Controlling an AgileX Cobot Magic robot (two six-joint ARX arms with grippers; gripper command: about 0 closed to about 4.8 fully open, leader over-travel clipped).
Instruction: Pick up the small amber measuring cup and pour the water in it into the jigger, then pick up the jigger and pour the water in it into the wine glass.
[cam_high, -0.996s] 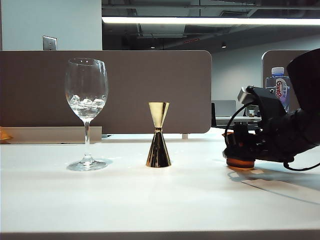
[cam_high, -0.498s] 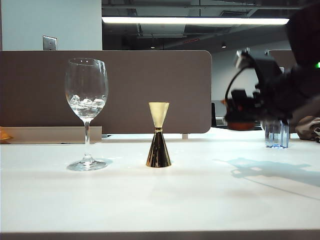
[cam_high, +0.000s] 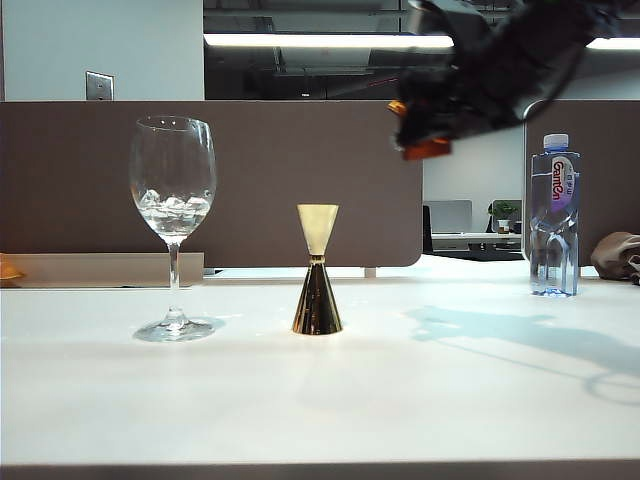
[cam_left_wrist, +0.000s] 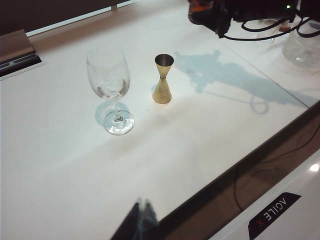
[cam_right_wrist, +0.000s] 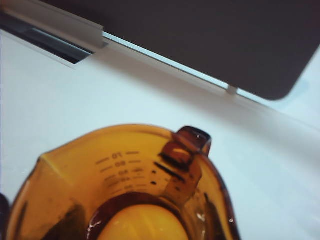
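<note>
Outside, my right gripper (cam_high: 425, 140) hangs high above the table (cam_high: 320, 400), pinching the small amber measuring cup (cam_high: 428, 150), up and to the right of the jigger (cam_high: 317, 270); the wine glass (cam_high: 173, 225) stands left of the jigger.

My left wrist camera shows glass and jigger side by side; my left gripper (cam_left_wrist: 137, 222) is a blur but its jaws are shut.

My right wrist sees the cup (cam_right_wrist: 125, 190) close below.
</note>
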